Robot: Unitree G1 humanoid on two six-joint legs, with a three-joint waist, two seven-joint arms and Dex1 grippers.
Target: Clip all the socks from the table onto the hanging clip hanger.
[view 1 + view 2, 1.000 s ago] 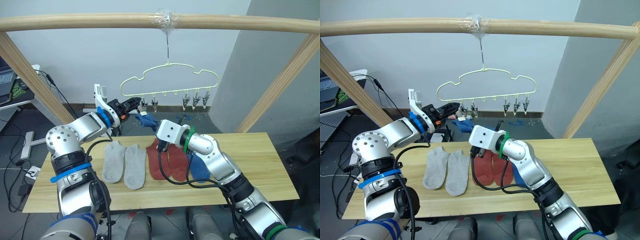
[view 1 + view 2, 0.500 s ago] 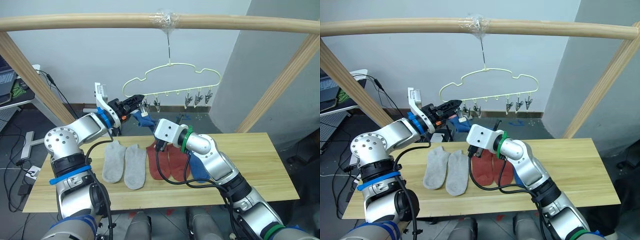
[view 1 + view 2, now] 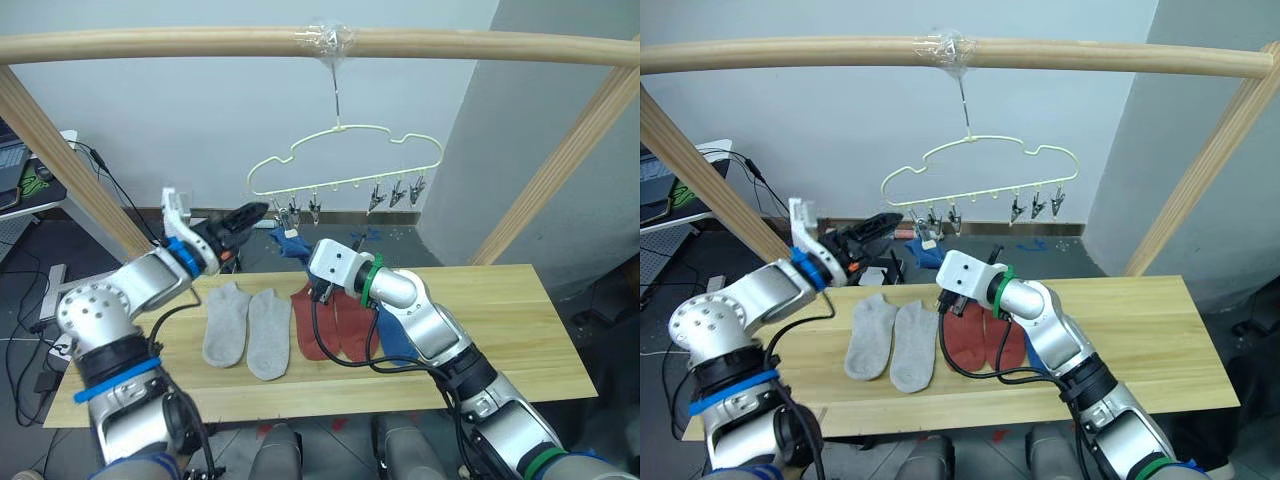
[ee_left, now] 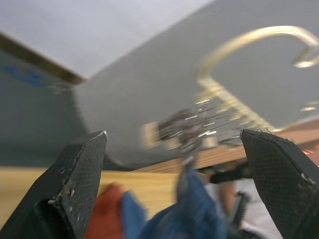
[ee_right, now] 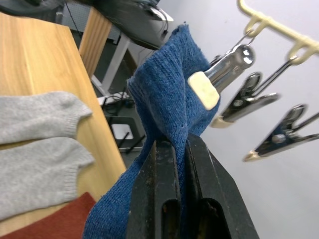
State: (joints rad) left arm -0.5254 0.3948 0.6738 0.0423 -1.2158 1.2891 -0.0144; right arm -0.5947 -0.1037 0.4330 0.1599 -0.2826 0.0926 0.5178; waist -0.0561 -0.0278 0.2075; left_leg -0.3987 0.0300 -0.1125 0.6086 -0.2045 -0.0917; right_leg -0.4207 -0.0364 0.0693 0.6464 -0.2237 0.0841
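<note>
The big wooden pole frame (image 3: 250, 42) spans the whole scene, with the slanted posts either side crowding both arms. Under it the long wood worktop (image 3: 500, 330) carries five socks side by side: two grey socks (image 3: 247, 325), two red socks (image 3: 325, 322) and one blue sock (image 3: 398, 338) partly hidden by the right arm. The pale clip hanger (image 3: 345, 165) hangs from the pole's middle. A second blue sock (image 5: 169, 114) is raised just under its leftmost clip (image 5: 222, 74), which touches the cloth. The right end effector (image 5: 174, 164) is pinching that sock, fingers pressed together on it. The left end effector (image 4: 174, 169) sits spread wide, empty, close beside the clips. Cables and a desk clutter the floor behind.
</note>
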